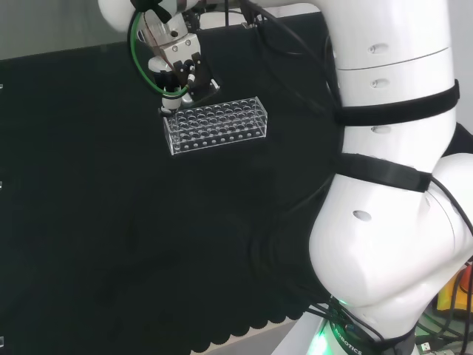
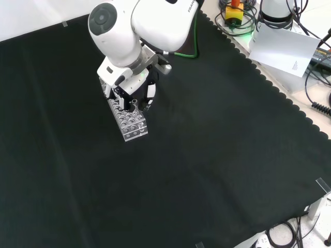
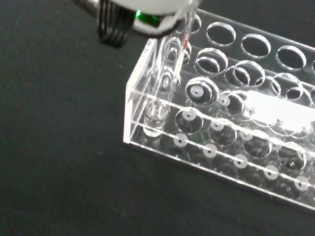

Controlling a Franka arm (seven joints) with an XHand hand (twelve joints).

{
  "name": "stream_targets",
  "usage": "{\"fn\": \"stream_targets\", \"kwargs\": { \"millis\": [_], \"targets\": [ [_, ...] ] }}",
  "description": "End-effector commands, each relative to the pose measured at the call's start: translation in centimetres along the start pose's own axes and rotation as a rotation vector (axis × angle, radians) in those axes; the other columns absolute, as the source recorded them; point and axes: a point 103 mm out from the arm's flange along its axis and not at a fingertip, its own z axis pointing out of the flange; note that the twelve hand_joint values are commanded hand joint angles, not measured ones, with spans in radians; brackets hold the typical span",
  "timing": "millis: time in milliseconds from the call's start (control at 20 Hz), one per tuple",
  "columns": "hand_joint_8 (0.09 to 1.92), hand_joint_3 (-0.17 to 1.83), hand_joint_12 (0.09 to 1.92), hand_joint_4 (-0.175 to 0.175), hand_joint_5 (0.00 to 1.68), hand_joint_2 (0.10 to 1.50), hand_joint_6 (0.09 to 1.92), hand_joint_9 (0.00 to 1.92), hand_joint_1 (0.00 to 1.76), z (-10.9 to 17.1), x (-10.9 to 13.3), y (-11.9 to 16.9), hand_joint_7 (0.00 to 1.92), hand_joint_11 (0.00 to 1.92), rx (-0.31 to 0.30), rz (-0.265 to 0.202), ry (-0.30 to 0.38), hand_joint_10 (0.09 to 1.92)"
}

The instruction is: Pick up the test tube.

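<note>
The wrist view reveals a clear test tube (image 3: 165, 73) seated in the rack (image 3: 231, 132) corner. The hand (image 1: 179, 70) points downward, fingers curled around the tube top.

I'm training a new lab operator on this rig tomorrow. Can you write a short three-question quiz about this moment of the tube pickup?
1. True or false: the clear rack lies on its side on the black cloth.
2. In the head view, the robot hand is over which end of the rack? A) left end B) right end C) the middle
3. Fill in: in the wrist view, the test tube stands in a ______ hole of the rack.

Key
1. False. It stands upright, holes facing up.
2. A. The robot hand sits above the rack's left end.
3. Corner. The test tube's bottom sits at the rack's corner, still inside it.
</note>
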Motion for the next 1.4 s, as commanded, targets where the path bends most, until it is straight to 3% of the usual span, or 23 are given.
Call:
{"fn": "stream_targets", "kwargs": {
  "millis": [50,150,300,450,650,1100,1400],
  "targets": [
    [0.58,0.59,0.98,-0.175,1.3,0.67,0.55,1.52,1.35,-1.1,-0.3,0.1,1.36,1.15,-0.06,0.023,0.009,0.4],
    [0.5,0.63,0.83,-0.175,1.33,0.64,0.5,1.6,1.33,-1.5,-0.5,0.2,1.39,1.26,-0.064,0.031,0.031,0.47],
    [0.46,0.67,0.77,-0.175,1.36,0.61,0.47,1.64,1.33,-1.9,-0.8,0.0,1.42,1.31,-0.064,0.037,0.059,0.52],
    [0.58,0.53,0.76,-0.175,1.31,0.7,0.33,1.63,1.33,-2.4,-1.1,-0.3,1.41,1.3,-0.059,0.04,0.078,0.55],
    [0.59,0.49,0.76,-0.175,1.32,0.72,0.24,1.62,1.33,-3.2,-1.6,-0.8,1.42,1.29,-0.049,0.048,0.11,0.57],
    [0.61,0.49,0.77,-0.175,1.34,0.73,0.21,1.62,1.33,-6.5,-3.2,-1.9,1.41,1.29,-0.055,0.072,0.168,0.58],
    [0.62,0.49,0.77,-0.175,1.34,0.73,0.2,1.62,1.33,-9.8,-4.3,-2.8,1.41,1.29,-0.096,0.072,0.212,0.59]
  ]
}}
